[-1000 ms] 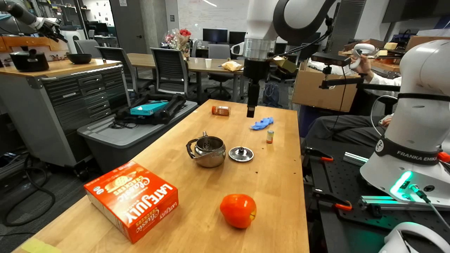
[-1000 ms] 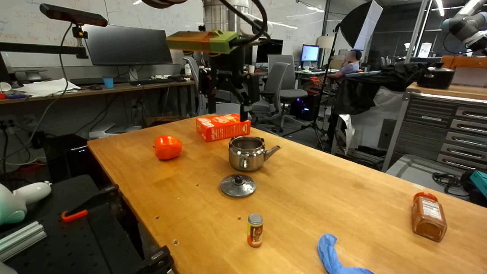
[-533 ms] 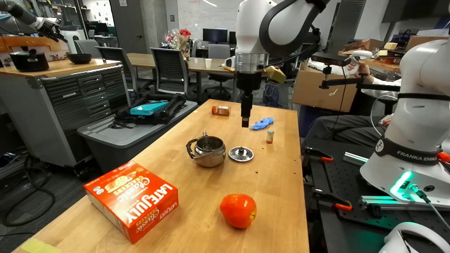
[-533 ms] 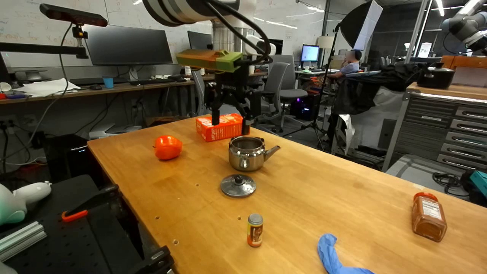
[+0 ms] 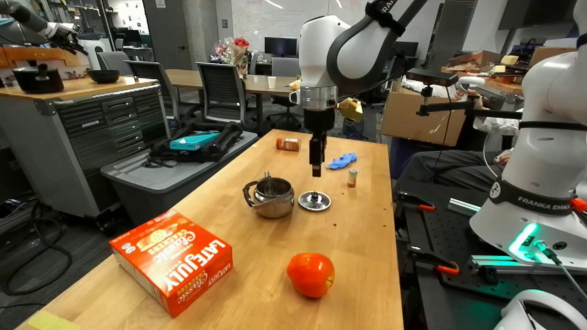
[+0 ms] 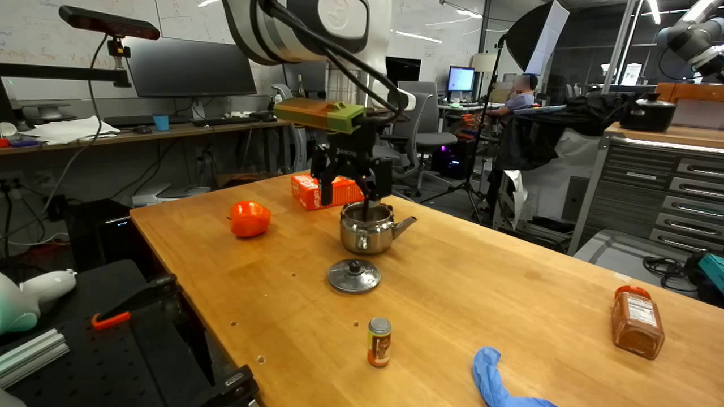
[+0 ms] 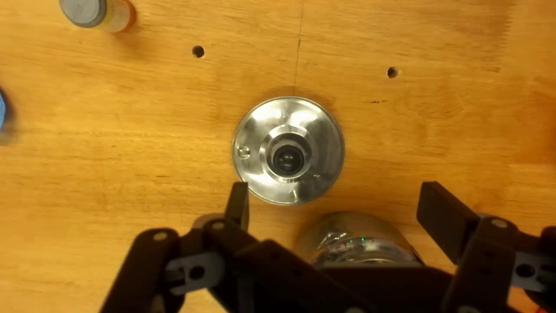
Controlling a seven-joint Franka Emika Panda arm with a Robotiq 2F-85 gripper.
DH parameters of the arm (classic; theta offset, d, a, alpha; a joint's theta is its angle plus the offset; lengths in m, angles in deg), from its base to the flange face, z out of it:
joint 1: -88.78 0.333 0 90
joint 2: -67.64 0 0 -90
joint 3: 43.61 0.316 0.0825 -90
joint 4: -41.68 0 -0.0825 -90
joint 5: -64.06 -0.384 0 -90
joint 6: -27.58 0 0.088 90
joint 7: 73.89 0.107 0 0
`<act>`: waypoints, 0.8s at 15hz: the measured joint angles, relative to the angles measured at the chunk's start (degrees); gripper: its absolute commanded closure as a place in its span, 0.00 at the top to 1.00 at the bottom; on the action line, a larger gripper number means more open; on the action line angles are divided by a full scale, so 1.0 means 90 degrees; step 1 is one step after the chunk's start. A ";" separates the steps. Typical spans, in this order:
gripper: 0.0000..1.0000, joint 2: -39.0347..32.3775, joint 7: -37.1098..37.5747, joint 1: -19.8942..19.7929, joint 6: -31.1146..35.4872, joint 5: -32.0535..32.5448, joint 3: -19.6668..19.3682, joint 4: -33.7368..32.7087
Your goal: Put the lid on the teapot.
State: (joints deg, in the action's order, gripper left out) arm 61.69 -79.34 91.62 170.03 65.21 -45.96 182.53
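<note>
Our claw (image 7: 335, 189), spread wide and holding nothing, hangs above the lid (image 7: 289, 150), the lidless teapot (image 7: 358, 238) also below it, so we judge this the approach, and next should centre on the knob (image 7: 288, 161), descend and pinch.

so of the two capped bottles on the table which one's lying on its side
The red-capped bottle, the bigger of the two: it lies on its side, while the grey-capped bottle stands upright.
</note>
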 measured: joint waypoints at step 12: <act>1.00 -0.0850 0.0008 -0.0146 0.0513 -0.0001 0.0000 -0.0230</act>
State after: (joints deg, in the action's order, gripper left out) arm 54.04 -79.27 90.30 174.64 65.20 -45.96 180.46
